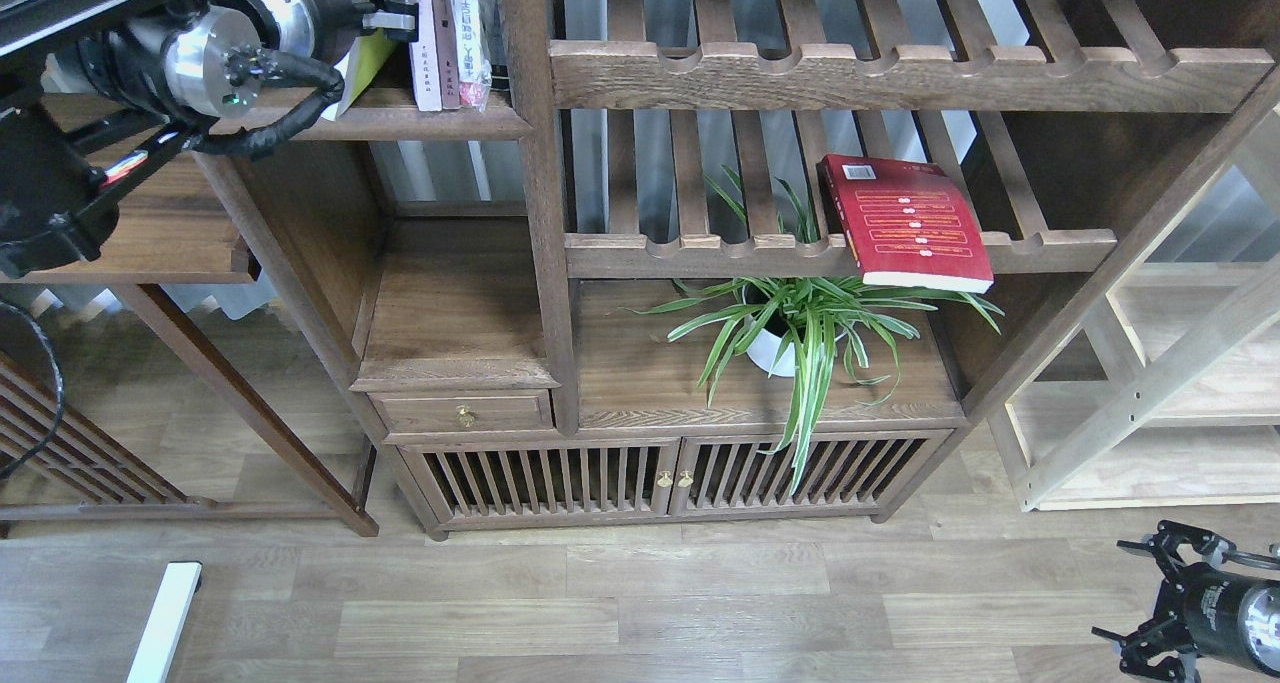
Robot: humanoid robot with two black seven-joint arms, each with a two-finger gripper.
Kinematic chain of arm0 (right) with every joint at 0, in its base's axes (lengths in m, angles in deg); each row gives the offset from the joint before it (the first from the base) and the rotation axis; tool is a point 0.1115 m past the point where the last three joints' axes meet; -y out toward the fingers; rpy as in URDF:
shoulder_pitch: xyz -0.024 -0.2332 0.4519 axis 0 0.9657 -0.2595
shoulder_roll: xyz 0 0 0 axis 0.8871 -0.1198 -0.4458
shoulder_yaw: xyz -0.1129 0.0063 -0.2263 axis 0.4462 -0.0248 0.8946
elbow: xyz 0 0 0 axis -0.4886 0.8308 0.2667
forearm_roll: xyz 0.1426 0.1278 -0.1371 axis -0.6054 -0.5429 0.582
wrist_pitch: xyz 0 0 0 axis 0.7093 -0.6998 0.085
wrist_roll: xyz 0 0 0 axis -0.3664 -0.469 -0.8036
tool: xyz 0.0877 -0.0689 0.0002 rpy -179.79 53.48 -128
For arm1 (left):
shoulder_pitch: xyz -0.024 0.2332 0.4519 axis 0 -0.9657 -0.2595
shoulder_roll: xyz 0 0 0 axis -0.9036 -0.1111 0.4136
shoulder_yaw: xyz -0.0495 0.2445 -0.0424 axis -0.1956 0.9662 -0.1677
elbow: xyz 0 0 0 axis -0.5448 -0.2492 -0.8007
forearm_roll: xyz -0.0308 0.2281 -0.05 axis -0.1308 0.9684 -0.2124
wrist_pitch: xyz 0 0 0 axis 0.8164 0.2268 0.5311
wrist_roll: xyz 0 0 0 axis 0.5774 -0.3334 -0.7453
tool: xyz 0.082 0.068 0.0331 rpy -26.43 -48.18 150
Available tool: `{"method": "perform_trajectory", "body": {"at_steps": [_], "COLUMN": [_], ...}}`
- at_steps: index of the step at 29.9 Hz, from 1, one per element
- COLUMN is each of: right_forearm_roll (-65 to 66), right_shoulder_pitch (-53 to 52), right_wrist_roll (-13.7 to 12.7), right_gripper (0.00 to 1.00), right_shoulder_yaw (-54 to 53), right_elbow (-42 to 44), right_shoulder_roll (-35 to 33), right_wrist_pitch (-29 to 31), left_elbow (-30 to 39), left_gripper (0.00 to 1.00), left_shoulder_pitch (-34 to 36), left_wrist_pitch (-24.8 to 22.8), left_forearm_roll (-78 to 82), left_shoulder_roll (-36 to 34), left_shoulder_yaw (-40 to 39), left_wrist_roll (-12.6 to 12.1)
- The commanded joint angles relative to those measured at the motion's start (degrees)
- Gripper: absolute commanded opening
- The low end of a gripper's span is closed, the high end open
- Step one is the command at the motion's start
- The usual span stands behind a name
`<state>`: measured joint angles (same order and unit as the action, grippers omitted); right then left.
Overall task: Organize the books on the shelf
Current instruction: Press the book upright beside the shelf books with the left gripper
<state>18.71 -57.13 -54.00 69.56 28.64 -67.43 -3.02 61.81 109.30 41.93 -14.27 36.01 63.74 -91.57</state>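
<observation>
My left gripper (385, 18) is at the top left and is shut on the yellow-green book (368, 58). It holds the book on the dark-brown shelf (420, 123), against the pale lavender-white book (423, 38), which stands upright. The arm hides most of the yellow-green book. The red book (908, 225) with yellow text bands lies flat on a slatted rack (700, 253) at the right, its front edge overhanging the rail. My right gripper (1135, 593) hangs low at the bottom right over the floor, open and empty.
A thin brown-spined book (447, 48) and a plastic-wrapped book (470, 33) stand right of the lavender one, against the cabinet post (535, 163). A potted spider plant (790, 328) sits under the red book. A pale wood rack (1150, 403) stands at the right.
</observation>
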Motion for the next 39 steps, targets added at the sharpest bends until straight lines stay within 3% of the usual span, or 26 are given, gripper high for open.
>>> {"method": "perform_trajectory", "body": {"at_steps": [1,4,12,13,14,26,39], "right_forearm_roll": [0.0,0.0,0.0,0.0,0.0,0.0,0.0], "right_shoulder_pitch": [-0.1,-0.1,-0.1,-0.1,-0.1,-0.2,0.0], "right_wrist_roll": [0.0,0.0,0.0,0.0,0.0,0.0,0.0], "right_gripper": [1.00,1.00,1.00,1.00,1.00,1.00,1.00], "right_shoulder_yaw": [0.0,-0.1,-0.2,-0.2,-0.2,-0.2,-0.2], "right_elbow": [0.0,0.0,0.0,0.0,0.0,0.0,0.0], "right_shoulder_roll": [0.0,0.0,0.0,0.0,0.0,0.0,-0.1], "right_wrist_pitch": [0.0,0.0,0.0,0.0,0.0,0.0,0.0], "left_elbow": [-0.1,-0.1,1.1,1.2,1.3,3.2,12.5], "left_gripper": [0.00,0.05,0.39,0.49,0.53,0.59,0.63], "left_shoulder_pitch": [0.0,0.1,0.2,0.2,0.2,0.1,-0.1], "left_wrist_pitch": [0.0,0.0,0.0,-0.3,-1.0,-5.6,-12.9], "left_forearm_roll": [-0.2,-0.2,-0.5,-0.6,-0.6,-0.8,-1.3], "left_shoulder_roll": [-0.6,-1.2,-3.9,-4.4,-4.6,-6.8,-14.0], "left_shoulder_yaw": [0.1,-0.1,-2.1,-2.6,-3.0,-3.8,-3.6], "left_wrist_roll": [-0.1,-0.1,-0.1,-0.1,-0.1,-0.1,-0.1]}}
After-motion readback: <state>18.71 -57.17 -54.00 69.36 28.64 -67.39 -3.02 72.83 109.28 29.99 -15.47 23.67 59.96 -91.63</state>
